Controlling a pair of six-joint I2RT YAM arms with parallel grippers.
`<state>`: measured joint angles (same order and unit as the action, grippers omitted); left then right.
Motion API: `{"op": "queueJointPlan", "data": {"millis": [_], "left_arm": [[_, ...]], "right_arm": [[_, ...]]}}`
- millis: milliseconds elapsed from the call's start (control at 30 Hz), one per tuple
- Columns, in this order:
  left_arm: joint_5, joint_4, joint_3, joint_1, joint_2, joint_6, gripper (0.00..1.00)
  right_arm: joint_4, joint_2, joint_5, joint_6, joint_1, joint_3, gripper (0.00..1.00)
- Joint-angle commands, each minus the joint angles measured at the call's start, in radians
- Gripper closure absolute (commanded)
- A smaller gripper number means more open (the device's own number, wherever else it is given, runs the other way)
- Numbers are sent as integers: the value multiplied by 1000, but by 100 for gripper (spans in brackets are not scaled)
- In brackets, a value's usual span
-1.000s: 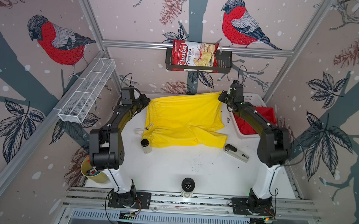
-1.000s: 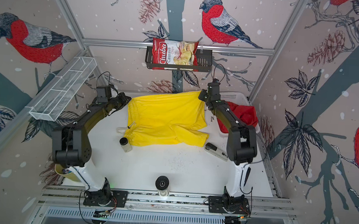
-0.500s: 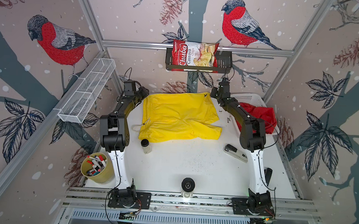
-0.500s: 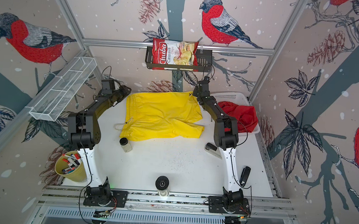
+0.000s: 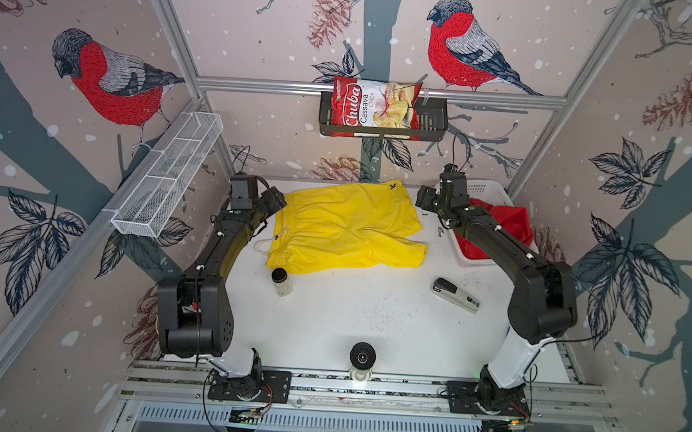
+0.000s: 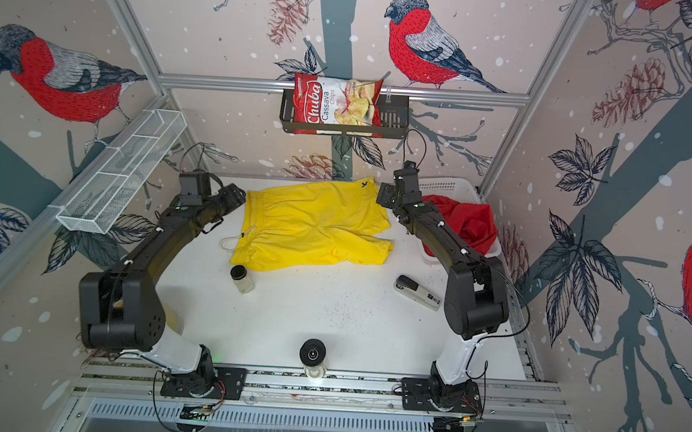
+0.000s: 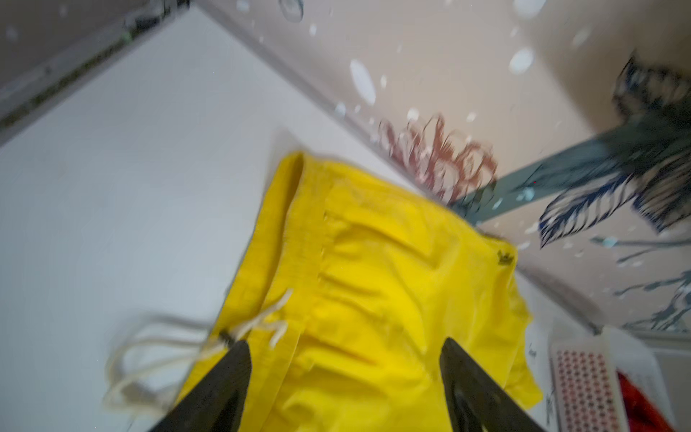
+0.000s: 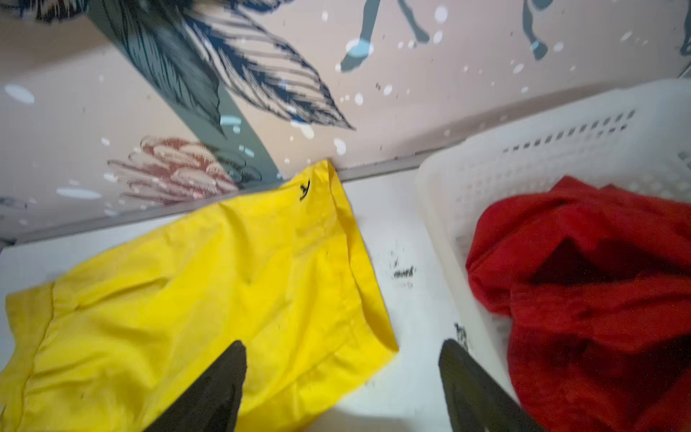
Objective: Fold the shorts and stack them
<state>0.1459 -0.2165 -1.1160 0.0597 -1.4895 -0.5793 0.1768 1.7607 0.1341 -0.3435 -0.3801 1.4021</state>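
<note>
Hovering spread and empty, left gripper (image 7: 344, 346) and right gripper (image 8: 342, 344) flank the flat-lying yellow shorts (image 5: 348, 225); folding looks next: pinch one edge, carry it across.

The left arm (image 5: 225, 242) is arching forward, elbow high, wrist angling inward. The left gripper (image 7: 344, 348) is standing with jaws wide apart. The right arm (image 5: 497, 240) is mirroring that pose, wrist turning inward. The right gripper (image 8: 342, 348) is likewise gaping, both fingers (image 8: 220, 381) showing.
</note>
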Motion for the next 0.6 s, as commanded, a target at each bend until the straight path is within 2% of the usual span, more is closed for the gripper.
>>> {"op": "queueJointPlan", "data": {"millis": [0, 200, 367, 467, 567], "left_arm": [[-66, -112, 111, -9, 94, 45, 22], [-70, -181, 262, -9, 185, 46, 21], [-30, -161, 320, -11, 161, 37, 19], [-10, -152, 324, -11, 102, 23, 20], [26, -104, 344, -11, 50, 3, 22]], "right_arm": [[146, -78, -24, -11, -14, -104, 17], [227, -155, -155, -77, -46, -248, 14], [174, -126, -245, -100, -113, -310, 12], [138, -54, -298, -112, -127, -290, 24], [131, 12, -328, -103, -110, -227, 50]]}}
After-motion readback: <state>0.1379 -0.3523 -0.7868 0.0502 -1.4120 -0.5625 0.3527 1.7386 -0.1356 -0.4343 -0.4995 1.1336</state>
